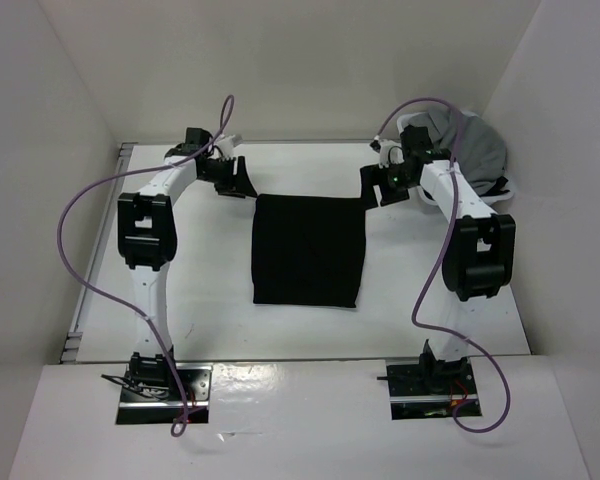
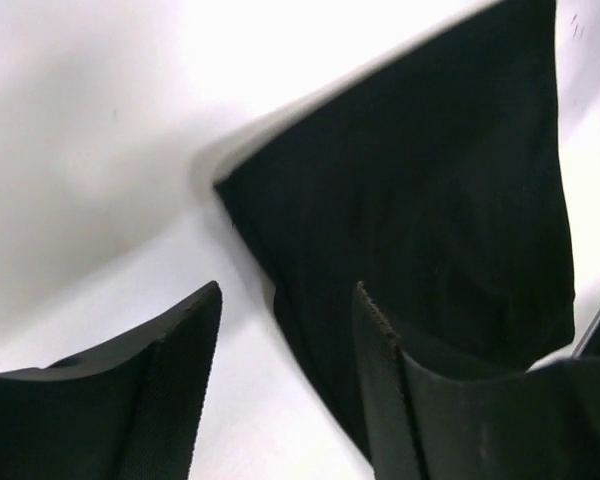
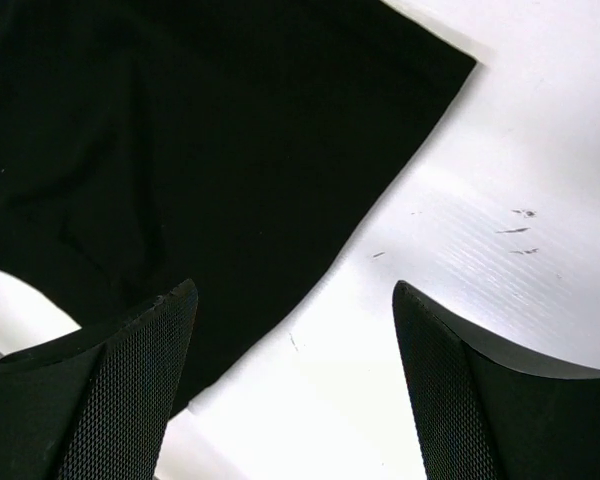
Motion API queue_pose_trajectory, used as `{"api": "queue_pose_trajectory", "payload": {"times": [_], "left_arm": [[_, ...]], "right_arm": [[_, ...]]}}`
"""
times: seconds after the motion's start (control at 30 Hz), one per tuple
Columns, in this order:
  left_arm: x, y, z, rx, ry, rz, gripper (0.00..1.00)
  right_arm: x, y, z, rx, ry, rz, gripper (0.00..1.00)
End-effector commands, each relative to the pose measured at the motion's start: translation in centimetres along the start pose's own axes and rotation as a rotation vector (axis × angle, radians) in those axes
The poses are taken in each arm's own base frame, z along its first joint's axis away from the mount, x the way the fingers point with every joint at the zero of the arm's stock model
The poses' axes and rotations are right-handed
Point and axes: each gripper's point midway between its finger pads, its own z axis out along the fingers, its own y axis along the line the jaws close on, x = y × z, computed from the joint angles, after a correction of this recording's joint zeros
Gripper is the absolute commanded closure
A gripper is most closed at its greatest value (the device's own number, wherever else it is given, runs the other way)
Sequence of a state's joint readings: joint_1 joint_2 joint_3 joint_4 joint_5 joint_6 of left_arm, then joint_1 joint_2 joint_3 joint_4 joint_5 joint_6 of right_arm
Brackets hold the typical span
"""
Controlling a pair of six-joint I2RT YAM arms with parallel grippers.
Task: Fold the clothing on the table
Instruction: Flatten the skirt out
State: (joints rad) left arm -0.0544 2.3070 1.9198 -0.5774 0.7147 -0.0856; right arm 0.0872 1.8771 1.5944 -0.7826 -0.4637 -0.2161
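Left tool (image 1: 235,182) hangs with fingers spread at the far left corner of the clothing (image 1: 308,250), pinching nothing; the right tool (image 1: 377,187) is spread wider at the far right corner. A grey garment (image 1: 475,140) heaped with a white basket (image 1: 507,188) sits just behind the right arm. A metal rail (image 1: 92,270) lines the left edge of the desk (image 1: 430,300), which shows bare white surface on either side of the black cloth lying flat at mid-desk.
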Motion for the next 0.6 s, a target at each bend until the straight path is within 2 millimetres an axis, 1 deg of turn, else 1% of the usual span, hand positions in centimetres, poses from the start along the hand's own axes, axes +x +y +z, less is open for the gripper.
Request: {"api": "queue_pose_trajectory", "payload": {"times": [0.0,0.03,0.1,0.13,0.2,0.23,0.27,0.3,0.37,0.4,0.43,0.47,0.5,0.53,0.57], "left_arm": [[-1.7,-1.1,1.3,0.037,-0.025,0.014,0.39],[-1.2,-0.4,1.9,0.025,-0.009,-0.002,0.39],[-0.8,-0.9,2.7,0.021,0.01,-0.006,0.4],[-0.8,-0.3,3.0,0.002,0.01,-0.007,0.4],[-0.1,-0.1,3.8,-0.005,0.034,-0.028,0.4],[0.2,0.4,4.2,-0.021,0.046,-0.039,0.4],[-0.1,0.5,4.1,-0.03,0.039,-0.033,0.4],[0.4,1.0,4.4,-0.042,0.055,-0.056,0.4],[0.8,1.6,4.7,-0.063,0.062,-0.062,0.4],[0.5,1.5,4.6,-0.062,0.055,-0.056,0.4],[0.9,1.9,5.0,-0.063,0.064,-0.064,0.4],[0.7,1.7,4.8,-0.063,0.064,-0.073,0.4],[1.1,2.0,5.2,-0.064,0.072,-0.08,0.4],[1.0,2.2,5.4,-0.064,0.072,-0.08,0.4],[0.6,2.1,5.3,-0.063,0.063,-0.072,0.4]], "right_arm": [[-0.3,0.6,-0.1,-0.037,-0.003,-0.014,0.17],[-0.1,0.7,0.2,-0.048,0.003,-0.01,0.17],[-0.1,0.3,0.1,-0.044,0.0,-0.002,0.17],[-0.1,0.3,0.1,-0.044,0.0,-0.002,0.17],[-0.1,0.5,0.1,-0.053,-0.002,-0.002,0.17],[-0.1,0.5,0.1,-0.053,-0.002,-0.002,0.17],[-0.1,0.5,0.1,-0.053,-0.002,-0.002,0.17],[-0.1,0.4,0.1,-0.053,-0.002,-0.012,0.17],[0.1,0.5,-0.1,-0.053,-0.001,-0.011,0.17],[0.1,0.5,-0.1,-0.053,-0.001,-0.011,0.17],[0.4,0.5,0.1,-0.054,0.007,-0.007,0.17],[0.4,0.5,0.1,-0.054,0.007,-0.007,0.17],[0.4,0.5,0.1,-0.054,0.007,-0.007,0.17],[0.4,0.5,0.1,-0.054,0.007,-0.007,0.17],[0.4,0.5,0.1,-0.054,0.007,-0.007,0.17]]}}
